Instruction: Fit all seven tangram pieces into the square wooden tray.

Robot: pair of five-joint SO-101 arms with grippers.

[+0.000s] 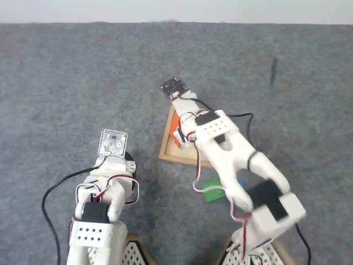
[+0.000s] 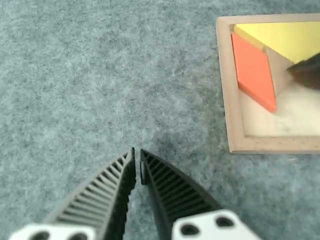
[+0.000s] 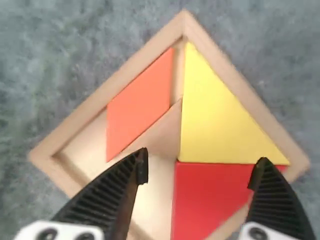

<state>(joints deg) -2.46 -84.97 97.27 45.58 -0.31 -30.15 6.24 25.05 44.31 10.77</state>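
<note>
The square wooden tray [image 3: 90,120] holds an orange parallelogram [image 3: 137,110], a yellow triangle [image 3: 215,120] and a red triangle [image 3: 210,200]. My right gripper [image 3: 200,170] hangs open above the tray's middle with nothing between its fingers. In the high view the right arm [image 1: 220,138] stretches over the tray [image 1: 171,157] and hides most of it. A green piece [image 1: 212,191] lies on the carpet just in front of the tray, with a bit of a blue piece [image 1: 241,184] beside it under the arm. My left gripper [image 2: 137,152] is shut and empty over bare carpet, left of the tray [image 2: 227,100].
Grey carpet covers the table. The left arm [image 1: 107,187] sits at the front left, apart from the tray. Open carpet stretches behind and to both sides of the tray. A small dark mark [image 1: 273,72] shows at the back right.
</note>
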